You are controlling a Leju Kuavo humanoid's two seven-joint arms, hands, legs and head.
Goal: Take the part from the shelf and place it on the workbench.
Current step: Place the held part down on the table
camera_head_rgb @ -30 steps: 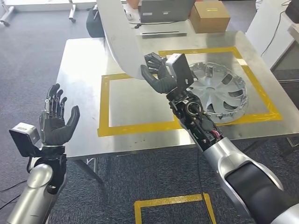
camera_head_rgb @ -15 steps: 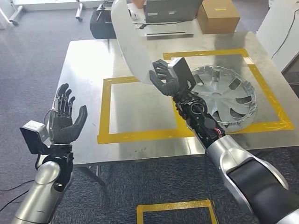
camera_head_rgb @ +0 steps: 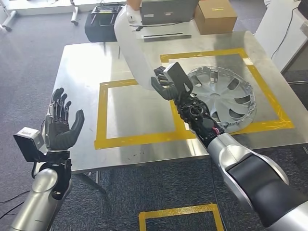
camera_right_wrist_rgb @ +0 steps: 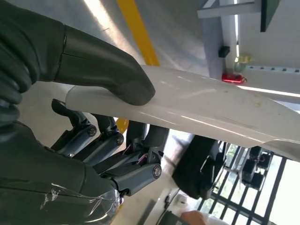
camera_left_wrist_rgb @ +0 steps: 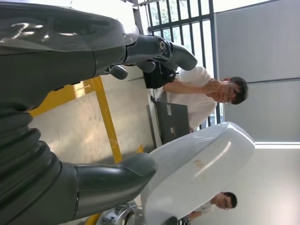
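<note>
Grey carpet (camera_head_rgb: pixel 29 62) marked with a yellow tape outline (camera_head_rgb: pixel 179 211) lies under the robot, and the steel tabletop (camera_head_rgb: pixel 82 67) stands beyond it, serving as the landmark for everything else. Nearest, off the tabletop's near left corner, the left hand (camera_head_rgb: pixel 61 122) is raised palm-up over the carpet, its fingers (camera_head_rgb: pixel 58 103) spread and holding nothing. Over the middle of the tabletop, above the strip of yellow tape (camera_head_rgb: pixel 138 139) dividing its two marked squares, the right hand (camera_head_rgb: pixel 165 84) grips the white part (camera_head_rgb: pixel 132 48) by its lower end. This part is a long curved panel; its long axis rises from the hand and leans toward the tabletop's far edge, with its free end pointing up and away, and it is held clear of the surface. On the tabletop's right square lies a silver wheel cover (camera_head_rgb: pixel 223 94). Past the far edge sit a laptop (camera_head_rgb: pixel 167 9), a cardboard box (camera_head_rgb: pixel 215 17) and a black bag (camera_head_rgb: pixel 99 24). From the right wrist, the thumb (camera_right_wrist_rgb: pixel 106 65) presses one face of the white part while the fingers (camera_right_wrist_rgb: pixel 106 143) curl beneath the other. From the left wrist, the panel's broad glossy face shows, with two people (camera_left_wrist_rgb: pixel 212 91) seated behind the laptop
</note>
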